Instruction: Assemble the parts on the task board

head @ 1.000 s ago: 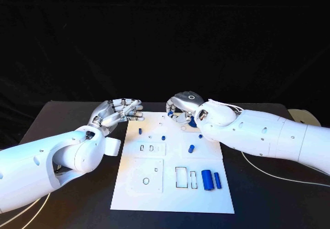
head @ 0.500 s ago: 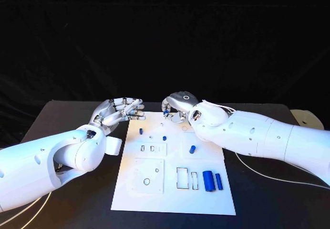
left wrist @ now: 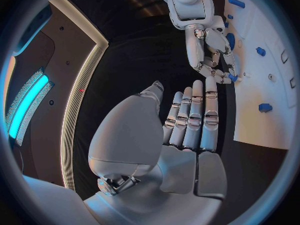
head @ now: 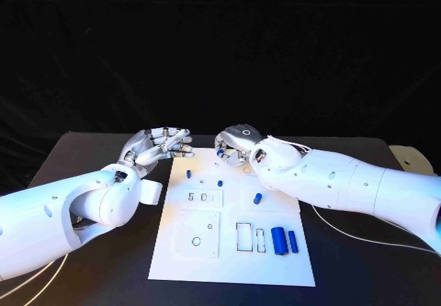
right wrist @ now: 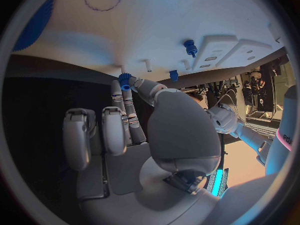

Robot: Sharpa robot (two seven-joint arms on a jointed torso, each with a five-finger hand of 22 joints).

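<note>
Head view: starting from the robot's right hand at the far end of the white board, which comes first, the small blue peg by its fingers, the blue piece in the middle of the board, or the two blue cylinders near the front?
1. Small blue peg, at the fingers of the right hand, far end of the board.
2. Blue piece, mid-board, right side.
3. Two blue cylinders, near the front right.

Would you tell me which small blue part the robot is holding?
The small blue toothed part pinched in the right hand's fingertips at the white board's far edge; the others lie untouched.
</note>
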